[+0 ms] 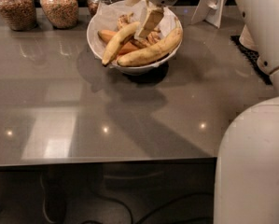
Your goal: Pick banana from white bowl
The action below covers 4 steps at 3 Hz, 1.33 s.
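Yellow and slim, the banana (119, 43) is lying along the left side of the white bowl (95, 42) while the gripper (147, 23) is hovering at its upper end, clenched or released I cannot tell, the approach calling next for a squeeze and lift

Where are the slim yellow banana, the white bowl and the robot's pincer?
banana (120, 42): camera view, middle of its peel.
white bowl (143, 69): camera view, front wall.
pincer (143, 31): camera view, its tip, over the bowl beside the banana.
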Tool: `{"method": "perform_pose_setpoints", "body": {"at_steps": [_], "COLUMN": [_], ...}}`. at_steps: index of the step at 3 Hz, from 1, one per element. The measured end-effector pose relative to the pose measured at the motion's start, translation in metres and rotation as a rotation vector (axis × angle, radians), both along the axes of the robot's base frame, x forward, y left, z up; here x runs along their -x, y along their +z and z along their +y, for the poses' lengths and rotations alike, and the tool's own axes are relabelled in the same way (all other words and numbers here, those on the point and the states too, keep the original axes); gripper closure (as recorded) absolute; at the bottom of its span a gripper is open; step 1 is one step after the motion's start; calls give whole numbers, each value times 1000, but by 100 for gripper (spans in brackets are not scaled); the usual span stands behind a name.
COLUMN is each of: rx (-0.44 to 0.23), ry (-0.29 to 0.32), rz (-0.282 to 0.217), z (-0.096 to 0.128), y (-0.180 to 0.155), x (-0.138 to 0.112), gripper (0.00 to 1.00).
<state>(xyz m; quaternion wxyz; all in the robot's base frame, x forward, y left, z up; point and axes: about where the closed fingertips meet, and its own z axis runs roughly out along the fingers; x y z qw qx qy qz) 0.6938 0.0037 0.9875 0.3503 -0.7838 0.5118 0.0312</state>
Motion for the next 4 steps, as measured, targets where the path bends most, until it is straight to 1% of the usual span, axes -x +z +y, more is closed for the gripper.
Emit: {"method": "perform_pose_setpoints", "body": {"at_steps": [1, 2, 3, 4], "rx": [-5, -14, -14, -28], "ry": [-7, -14, -15, -28], "rz": [27, 43, 44, 70], "z": [2, 5, 5, 9], "y": [-12, -19, -19, -32], "x": [-3, -8, -8, -14], "gripper": [31, 33, 34, 36]}}
